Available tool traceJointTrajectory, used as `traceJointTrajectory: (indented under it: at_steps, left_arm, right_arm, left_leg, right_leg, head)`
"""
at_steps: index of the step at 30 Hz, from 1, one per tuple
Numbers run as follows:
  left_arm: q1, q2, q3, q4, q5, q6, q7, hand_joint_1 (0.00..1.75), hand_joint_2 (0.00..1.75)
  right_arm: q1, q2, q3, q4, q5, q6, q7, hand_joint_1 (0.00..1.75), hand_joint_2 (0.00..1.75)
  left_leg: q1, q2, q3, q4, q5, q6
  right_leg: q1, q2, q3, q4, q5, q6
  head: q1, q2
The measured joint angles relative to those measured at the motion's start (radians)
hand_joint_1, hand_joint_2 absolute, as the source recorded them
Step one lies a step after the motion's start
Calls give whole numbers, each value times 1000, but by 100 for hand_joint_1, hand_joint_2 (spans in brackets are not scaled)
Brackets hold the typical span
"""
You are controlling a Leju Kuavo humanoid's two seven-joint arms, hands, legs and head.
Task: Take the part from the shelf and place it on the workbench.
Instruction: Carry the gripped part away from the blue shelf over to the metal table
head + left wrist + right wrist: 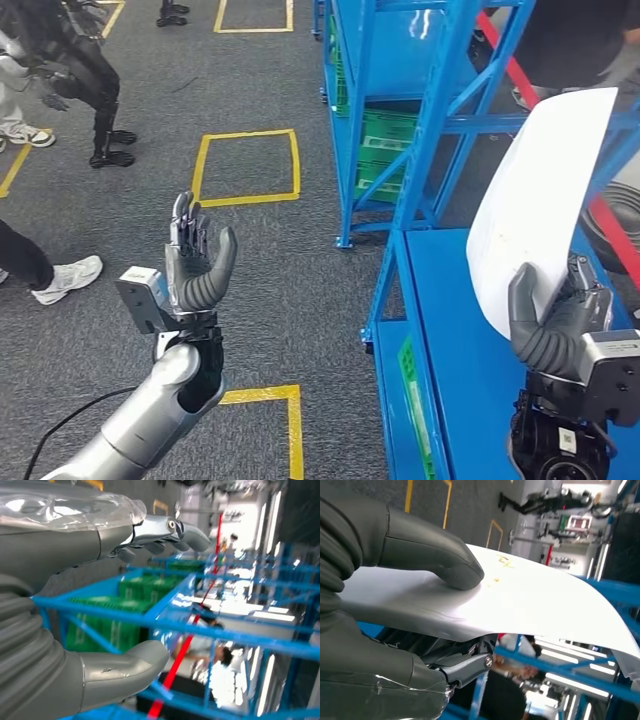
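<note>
The part is a thin white curved panel [540,200], standing tilted above the blue shelf surface [453,340] at the right. My right hand [558,320] grips its lower end, thumb on the near face and fingers behind it. The right wrist view has the thumb [433,550] pressed on the panel [531,600] and the dark fingers [463,665] under it. My left hand [195,260] is raised over the grey floor left of the shelves, fingers up and apart, holding nothing. Its thumb [124,670] and fingers [166,532] frame the blue shelving in the left wrist view.
Blue steel shelf racks [430,110] with green crates [386,150] stand ahead and to the right. Yellow squares [247,168] mark the grey floor. People's legs and shoes [68,278] are at the left, and another dark robot [83,70] stands at the far left.
</note>
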Motion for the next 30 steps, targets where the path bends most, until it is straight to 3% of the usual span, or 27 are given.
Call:
traceJointTrajectory:
  at_steps: [2,4,5,6,7,9,11,13,14,15,17,19,20,21,22,24,26,27,29,30]
  left_arm:
    - [-2,-1,0,-2,-1,0,0,0,175]
    - [-2,-3,0,-2,-1,0,0,0,175]
    - [-1,-3,-1,-2,-1,0,0,0,175]
    - [0,-4,-1,-2,-1,0,0,0,175]
    - [0,-4,-1,-2,-1,0,0,0,175]
    - [0,-5,-1,-2,-1,0,0,0,175]
    - [1,-5,-1,-2,-1,0,0,0,175]
    - [3,-5,-1,-2,-1,0,0,0,175]
    - [4,-4,0,-3,-1,0,0,0,175]
    - [4,-3,0,-3,-1,0,0,0,175]
    - [1,-3,0,-3,-1,0,0,0,175]
    - [0,-3,0,-3,-1,0,0,0,175]
    - [1,-3,0,-3,-1,0,0,0,175]
    - [1,-2,0,-3,-1,0,0,0,175]
    - [1,-2,0,-3,-1,0,0,0,175]
    - [-1,-2,0,-3,-1,0,0,0,175]
    - [-4,-2,0,-3,-1,0,1,0,175]
    - [-5,-2,0,-3,-1,0,1,0,175]
    - [-5,-2,0,-4,-1,0,1,0,175]
    - [-6,-1,0,-4,-1,0,1,0,175]
  right_arm:
    - [1,0,0,0,0,0,0,175,175]
    - [4,0,0,0,0,0,1,175,175]
    - [4,0,0,1,0,0,1,175,175]
    - [5,0,0,1,0,0,1,175,175]
    - [5,0,0,1,0,0,1,175,175]
    - [4,0,-1,1,0,0,1,175,175]
    - [3,0,-1,0,0,0,0,175,175]
    - [1,0,0,0,0,1,0,175,175]
    - [0,0,0,0,0,1,0,175,175]
    - [-1,0,0,0,0,1,0,175,175]
    - [-1,0,0,0,0,1,0,175,175]
    - [0,0,0,0,0,1,0,175,175]
    - [1,0,0,0,0,1,0,175,175]
    - [1,0,0,0,0,1,0,175,175]
    - [1,0,0,1,0,1,0,175,175]
    - [1,0,0,1,0,2,0,175,175]
    - [0,0,0,0,0,2,0,175,175]
    - [0,0,0,0,0,2,0,175,175]
    - [-2,0,0,0,0,2,0,175,175]
    - [-2,0,0,0,0,2,0,175,175]
  left_leg:
    - [1,-24,4,-1,0,9]
    - [-1,-52,5,-1,-1,13]
    - [-3,-68,6,0,-1,14]
    - [-3,-84,7,0,-1,14]
    - [-4,-100,9,1,-1,14]
    - [-3,-130,9,3,-1,11]
    - [1,-155,2,4,2,2]
    - [4,-178,-4,-1,8,-13]
    - [4,-166,-7,2,6,-17]
    - [2,-138,-17,19,-6,-21]
    - [-1,-62,-65,120,-60,-28]
    - [4,-34,-135,258,-114,-39]
    - [7,-30,-154,293,-119,-44]
    - [10,-27,-153,288,-107,-48]
    - [13,-19,-130,241,-79,-52]
    - [13,24,-52,94,-20,-55]
    - [9,54,-9,13,2,-43]
    - [6,52,-7,6,1,-34]
    - [5,25,-7,5,0,-17]
    - [7,12,-5,3,0,-10]
  right_leg:
    - [-3,57,-57,125,-61,4]
    - [-3,78,-132,266,-108,4]
    - [-3,81,-151,293,-104,2]
    - [-3,83,-150,275,-80,-1]
    - [-3,90,-131,219,-39,-6]
    - [-5,136,-74,69,37,-17]
    - [-4,173,-42,-11,58,-22]
    - [-3,158,-32,-25,58,-26]
    - [-5,144,-26,-32,62,-31]
    - [-7,130,-19,-40,67,-36]
    - [-8,100,-13,-51,73,-42]
    - [-7,69,-13,-51,72,-44]
    - [-8,53,-13,-51,71,-43]
    - [-9,38,-13,-51,69,-42]
    - [-10,24,-12,-50,66,-39]
    - [-10,0,-9,-43,56,-27]
    - [-4,-20,-5,-36,46,-14]
    - [-1,-30,-2,-35,42,-7]
    - [-5,-43,5,-35,33,4]
    - [-9,-28,2,-21,19,9]
  head:
    - [5,0]
    - [8,0]
    - [8,0]
    - [9,0]
    - [9,0]
    - [9,0]
    - [9,0]
    - [10,0]
    - [10,0]
    - [7,0]
    - [1,0]
    - [-3,0]
    - [-4,0]
    - [-4,0]
    - [-5,0]
    - [-10,0]
    - [-9,0]
    - [-7,0]
    - [1,0]
    - [2,0]
